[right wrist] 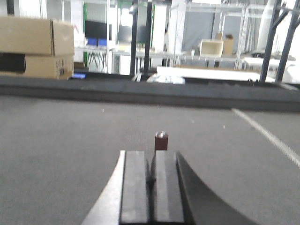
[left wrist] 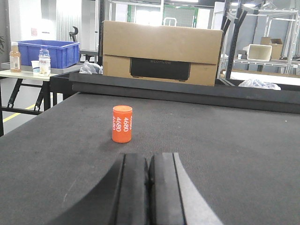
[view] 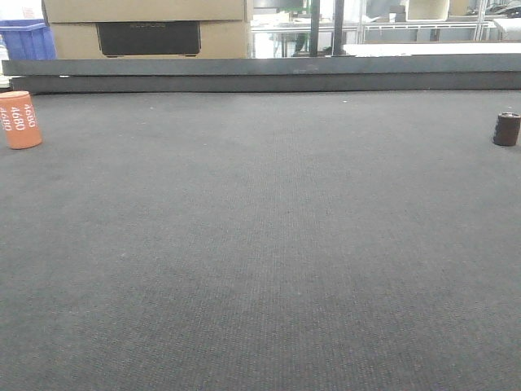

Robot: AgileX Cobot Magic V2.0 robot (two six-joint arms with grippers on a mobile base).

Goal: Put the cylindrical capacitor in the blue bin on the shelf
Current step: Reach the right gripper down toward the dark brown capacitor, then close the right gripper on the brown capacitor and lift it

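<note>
On the dark mat [view: 260, 244], the small brown cylindrical capacitor [view: 506, 129] stands upright near the right gripper [right wrist: 151, 164] — jaws pressed together, empty. Likewise closed, the left gripper [left wrist: 149, 164] faces an orange cylinder [left wrist: 122, 123].

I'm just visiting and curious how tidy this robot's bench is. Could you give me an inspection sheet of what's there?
Surface: dark grey felt-like table top, flat, no spills seen.
Job's things: small dark cylinder, probably the capacitor, upright at the far right; blue bin on a side table off to the left.
Clutter: orange cylinder marked 4680, upright at the left; cardboard box behind the table.
Grippers: left gripper and right gripper both shut, holding nothing.
Cables: nothing seen.
Surroundings: metal racks in the background; bottles beside the bin.
</note>
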